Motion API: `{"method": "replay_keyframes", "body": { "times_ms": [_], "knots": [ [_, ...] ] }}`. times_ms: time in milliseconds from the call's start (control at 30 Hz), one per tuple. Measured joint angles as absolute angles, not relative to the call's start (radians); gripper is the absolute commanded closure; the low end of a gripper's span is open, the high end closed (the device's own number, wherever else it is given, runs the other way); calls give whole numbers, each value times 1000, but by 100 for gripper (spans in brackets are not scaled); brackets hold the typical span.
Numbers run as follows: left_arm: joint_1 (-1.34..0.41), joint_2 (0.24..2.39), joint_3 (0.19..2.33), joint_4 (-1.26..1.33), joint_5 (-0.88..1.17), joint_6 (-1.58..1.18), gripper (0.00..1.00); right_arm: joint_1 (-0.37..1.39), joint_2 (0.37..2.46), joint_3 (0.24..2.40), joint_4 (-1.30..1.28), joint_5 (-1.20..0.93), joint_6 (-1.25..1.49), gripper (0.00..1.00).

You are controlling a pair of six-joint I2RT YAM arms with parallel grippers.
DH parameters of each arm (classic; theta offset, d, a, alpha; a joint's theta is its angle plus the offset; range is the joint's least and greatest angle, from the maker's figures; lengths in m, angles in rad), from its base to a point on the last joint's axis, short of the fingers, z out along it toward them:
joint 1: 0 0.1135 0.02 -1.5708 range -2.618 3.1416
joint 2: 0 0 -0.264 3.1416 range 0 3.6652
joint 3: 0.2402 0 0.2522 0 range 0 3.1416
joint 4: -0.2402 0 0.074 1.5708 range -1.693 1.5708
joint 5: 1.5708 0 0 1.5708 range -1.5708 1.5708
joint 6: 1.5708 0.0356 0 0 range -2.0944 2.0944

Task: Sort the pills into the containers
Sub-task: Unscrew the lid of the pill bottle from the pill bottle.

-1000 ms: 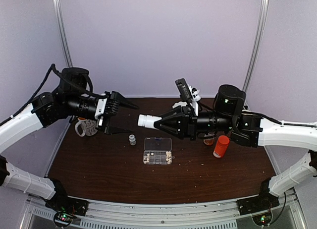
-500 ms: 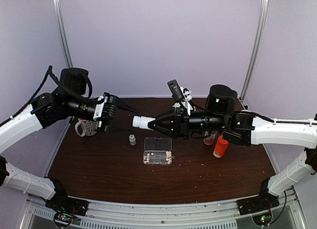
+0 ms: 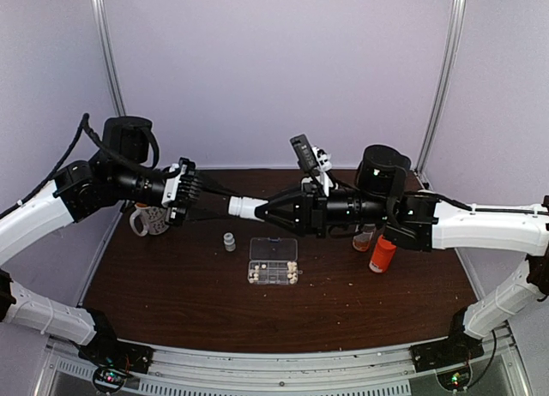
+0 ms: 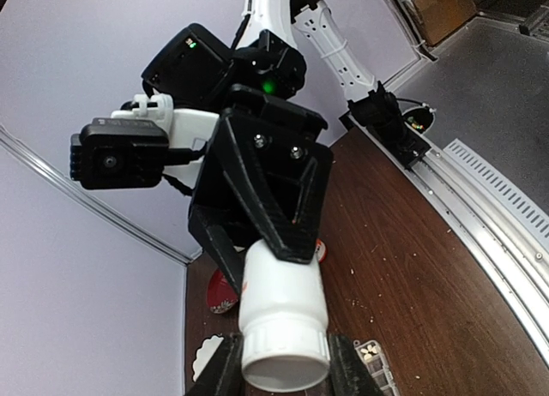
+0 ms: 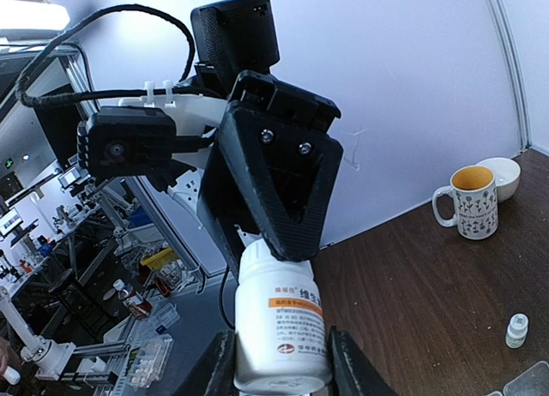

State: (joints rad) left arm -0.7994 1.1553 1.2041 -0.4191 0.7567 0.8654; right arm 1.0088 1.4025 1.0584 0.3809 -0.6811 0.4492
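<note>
My right gripper (image 5: pixel 281 366) is clamped partway shut on the body of the white bottle (image 4: pixel 281 302), held level in the air. My left gripper (image 4: pixel 285 366) brackets its cap (image 4: pixel 284 355); I cannot tell if it bites. If the bottle twists loose or the cap pops, the contents scatter over the tabletop (image 3: pixel 171 276), missing the pill box (image 3: pixel 273 261) below, which has pills (image 3: pixel 292 277) along its near row.
</note>
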Motion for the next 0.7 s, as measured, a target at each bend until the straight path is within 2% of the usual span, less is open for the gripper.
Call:
{"method": "replay_keyframes", "body": {
  "times_ms": [233, 500, 633, 700],
  "knots": [
    [-799, 1155, 1204, -412, 750, 844, 100, 1007, 1404, 1058, 392, -681, 454, 58],
    [-800, 1156, 1204, -404, 743, 835, 100, 1007, 1406, 1058, 408, -681, 462, 40],
    [-800, 1156, 1204, -398, 743, 835, 100, 1007, 1406, 1058, 422, -681, 469, 26],
    [-800, 1156, 1204, -396, 743, 835, 100, 1007, 1406, 1058, 424, -681, 471, 30]
  ]
}}
